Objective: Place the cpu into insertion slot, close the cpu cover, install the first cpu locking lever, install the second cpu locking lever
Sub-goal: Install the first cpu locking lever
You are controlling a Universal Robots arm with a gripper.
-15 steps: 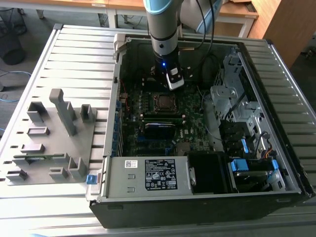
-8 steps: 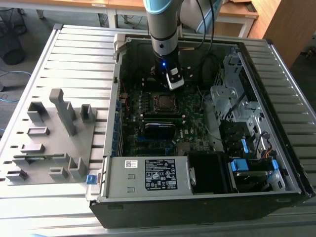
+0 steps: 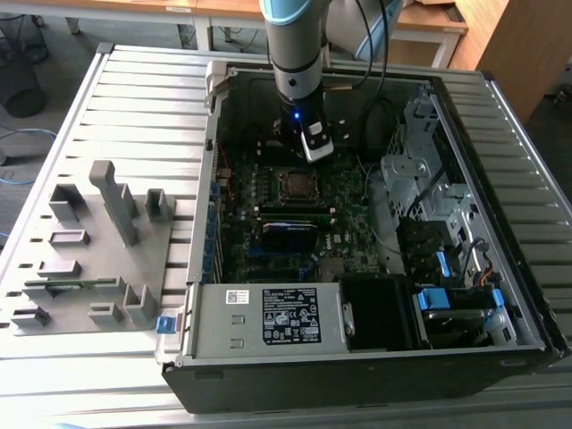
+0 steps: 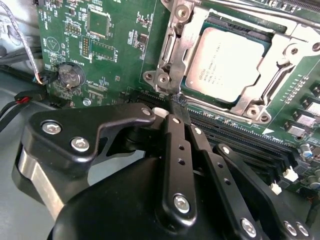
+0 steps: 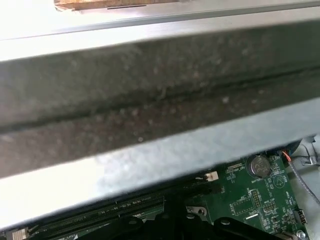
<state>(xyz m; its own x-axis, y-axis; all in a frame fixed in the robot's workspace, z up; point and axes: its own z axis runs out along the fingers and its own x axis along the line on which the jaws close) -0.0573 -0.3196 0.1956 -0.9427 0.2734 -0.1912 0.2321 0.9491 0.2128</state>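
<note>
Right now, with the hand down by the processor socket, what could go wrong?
The hand sits shut right at the corner of the cpu cover, which lies over the cpu. A sideways slip could scrape the green board or the long black slots beside it. Pressing hard there might also strain the seated chip.

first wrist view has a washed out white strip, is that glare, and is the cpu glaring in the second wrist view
First wrist view: yes, the strip beyond the grey metal bar burns out to white, while the motherboard is evenly lit. Second wrist view: the cpu has a pale sheen, print visible; the black gripper reads dark. Exterior view: the case interior sits in shadow.
</note>
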